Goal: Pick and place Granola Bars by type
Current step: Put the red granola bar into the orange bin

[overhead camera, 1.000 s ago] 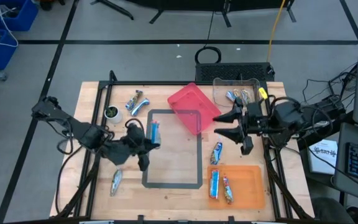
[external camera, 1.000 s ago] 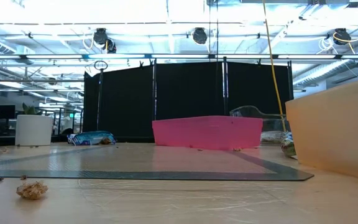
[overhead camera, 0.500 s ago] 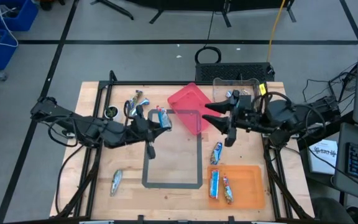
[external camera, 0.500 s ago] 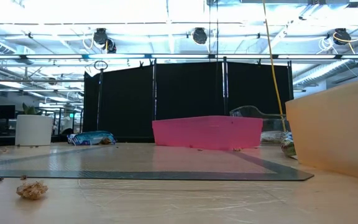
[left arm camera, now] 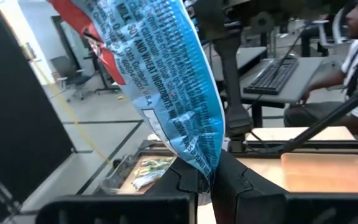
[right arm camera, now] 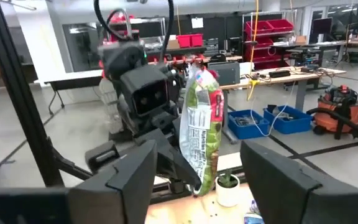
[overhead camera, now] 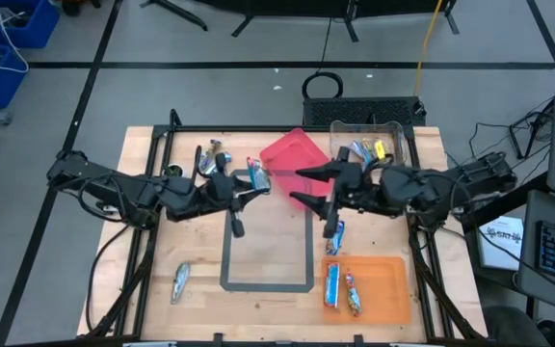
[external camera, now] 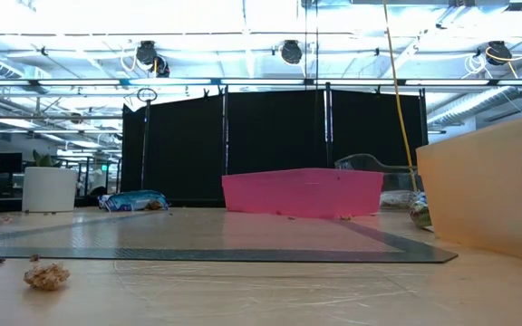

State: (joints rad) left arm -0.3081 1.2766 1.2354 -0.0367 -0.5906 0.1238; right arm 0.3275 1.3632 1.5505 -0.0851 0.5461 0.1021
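Blue foil bar | red end | crinkled | printed text

A tray sits at upper centre of the high view, a bin lower right. Two bars lie in the bin; another bar, seemingly alone, lies lower left.

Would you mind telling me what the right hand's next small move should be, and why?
Probably ease forward and close on the bar. The left hand holds it upright by its lower end, and the open right hand faces it, fingers either side, not yet touching.
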